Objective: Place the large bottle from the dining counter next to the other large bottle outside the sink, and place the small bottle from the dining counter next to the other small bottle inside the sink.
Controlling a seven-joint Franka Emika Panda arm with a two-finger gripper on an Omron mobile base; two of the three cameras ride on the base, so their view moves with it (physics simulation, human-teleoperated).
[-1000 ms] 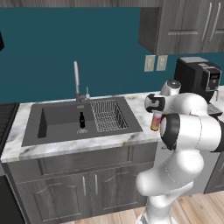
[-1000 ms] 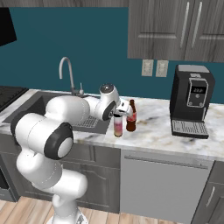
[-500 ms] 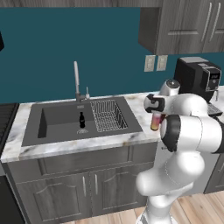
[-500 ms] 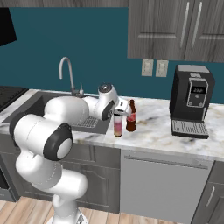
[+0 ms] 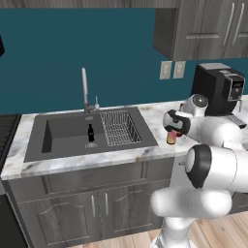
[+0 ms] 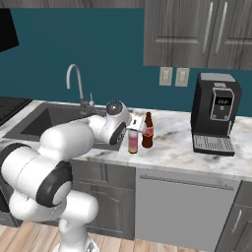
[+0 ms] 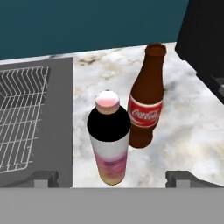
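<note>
A large bottle with a pink and white label, a dark upper part and a pink cap stands upright on the marble counter, right of the sink. A brown cola bottle stands just beside it, close but apart. My gripper is open above the pink bottle, one fingertip low on each side and not touching it. From the base views the hand hovers over the pink bottle next to the cola bottle. A small dark bottle stands upright in the sink.
A wire dish rack fills the sink's right part, close to the bottles. The faucet rises behind the basin. A black coffee machine stands on the counter to the right. A stove edge lies far left.
The arm's elbow is lower and the hand has tilted, but the hand stays over the pink-labelled bottle, which stands in the same spot beside the cola bottle.
</note>
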